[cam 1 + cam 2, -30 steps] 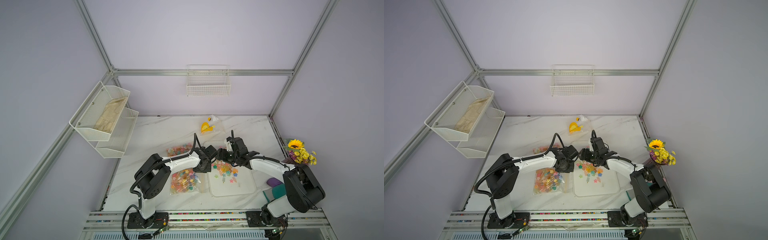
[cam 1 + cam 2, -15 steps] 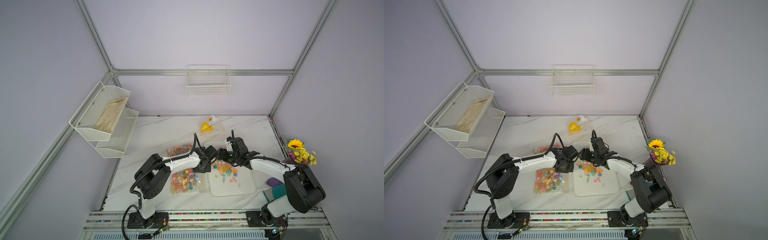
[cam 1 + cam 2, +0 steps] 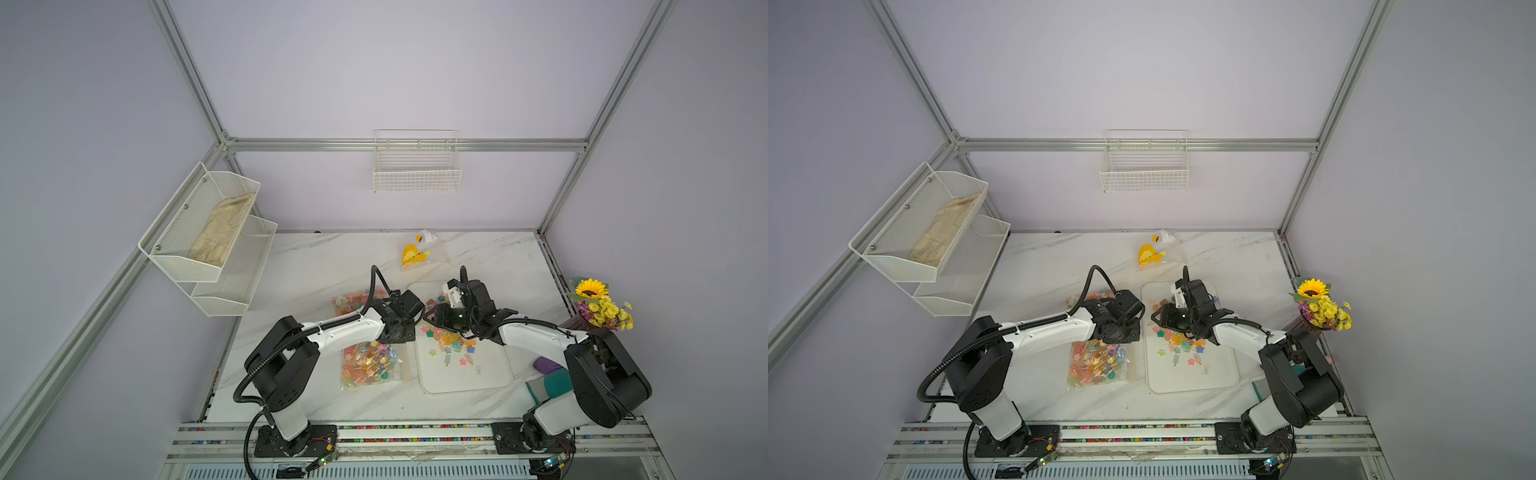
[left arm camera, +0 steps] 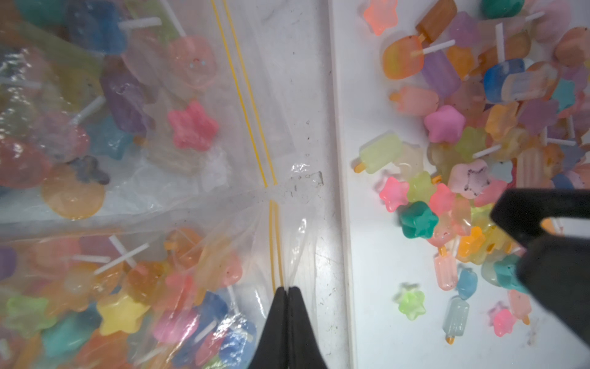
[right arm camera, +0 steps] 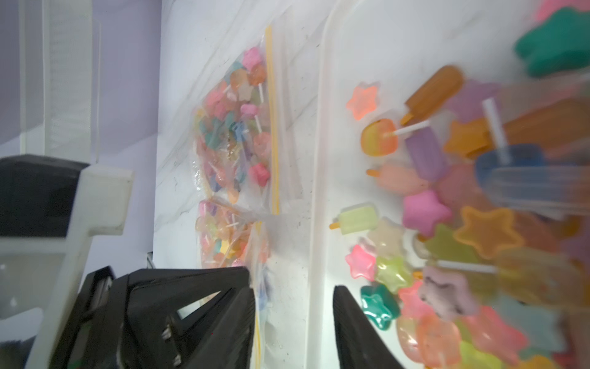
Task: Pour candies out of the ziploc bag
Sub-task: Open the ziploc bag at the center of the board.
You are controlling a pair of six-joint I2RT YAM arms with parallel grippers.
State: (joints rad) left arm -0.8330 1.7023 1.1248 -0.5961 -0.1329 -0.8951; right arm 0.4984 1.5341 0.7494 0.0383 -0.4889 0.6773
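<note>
Left end effector [image 4: 288, 292] pinch on ziploc bag [image 4: 274, 242], wrist-view only.

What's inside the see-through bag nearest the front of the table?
The clear plastic zip bag holds many small translucent candies on pale sticks: orange, pink, blue, yellow. The left arm covers its far end, and lower candies hide under top ones.

Left arm [image 3: 345, 332], right arm [image 3: 536, 338]: white link shells, black joint housings, black bases [image 3: 295, 442]. Thick black corrugated hose [image 3: 266, 359] along left. Left gripper [image 4: 288, 289]: black tapered fingers.
</note>
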